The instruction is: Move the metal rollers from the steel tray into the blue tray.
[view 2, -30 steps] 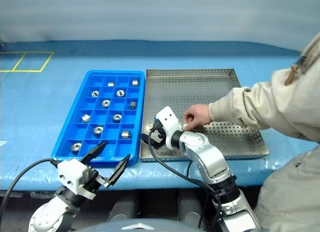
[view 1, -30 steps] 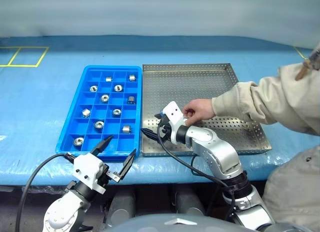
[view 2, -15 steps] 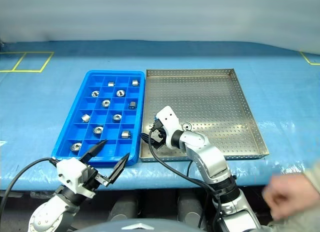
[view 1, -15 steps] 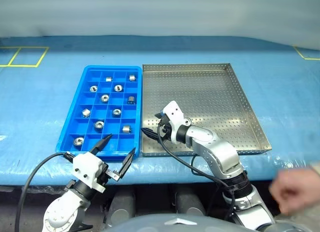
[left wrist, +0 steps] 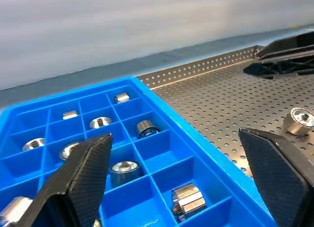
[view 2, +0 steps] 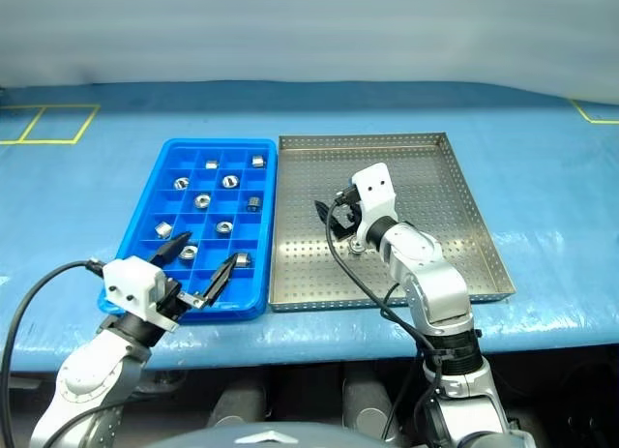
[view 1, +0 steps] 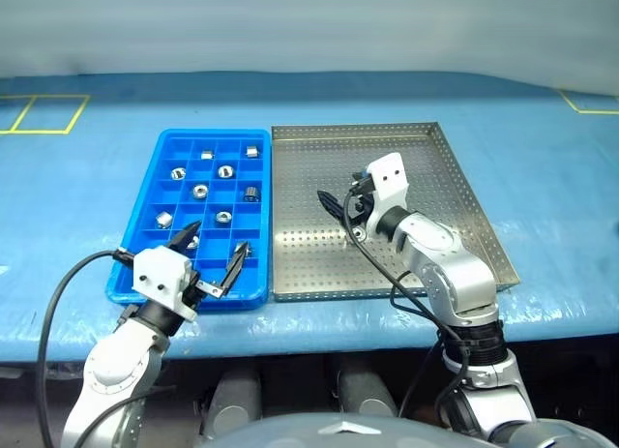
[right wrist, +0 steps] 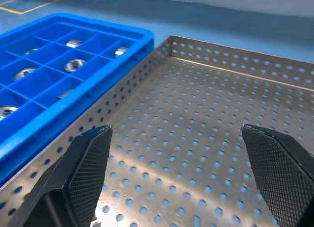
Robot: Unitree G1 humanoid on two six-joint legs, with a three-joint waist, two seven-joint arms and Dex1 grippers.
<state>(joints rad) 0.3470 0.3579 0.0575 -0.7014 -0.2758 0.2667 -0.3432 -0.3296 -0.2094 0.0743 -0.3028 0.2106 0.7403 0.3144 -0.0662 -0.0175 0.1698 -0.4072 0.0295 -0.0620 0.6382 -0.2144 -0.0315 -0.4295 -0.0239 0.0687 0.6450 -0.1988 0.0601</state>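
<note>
Steel tray (view 1: 455, 192): large perforated metal tray on the blue-covered worktop (view 1: 77, 187), set flush against the blue tray (view 1: 160, 172) so its left rim runs beside the plastic wall; a short carry between the two, which seems the reason for the side-by-side layout. Contents: one metal roller (left wrist: 300, 121) lying loose on the dotted floor toward the middle-left, seen in the left eye view just beneath the right wrist (view 1: 359, 233); no other roller can be made out on the visible floor. Blue tray: gridded compartments, about nine or ten rollers (view 1: 199, 189) already dropped one to a cell, several cells bare, spread over all the columns. Right claw (right wrist: 181, 173): fingers spread wide, nothing between them, held low over the steel tray floor and facing toward the blue tray; the lone roller appears to lie under or behind it, so judged not yet lined up for a pick. Left claw (view 1: 215, 253): fingers likewise wide and empty, poised over the near edge of the blue tray, pointing across it toward the steel tray. Obstructions: the raised rims of both trays between roller and cells; the right arm's black cable (view 1: 338, 230) looping near the roller. Yellow floor-tape marks (view 1: 44, 114) at far left, well apart, irrelevant.
</note>
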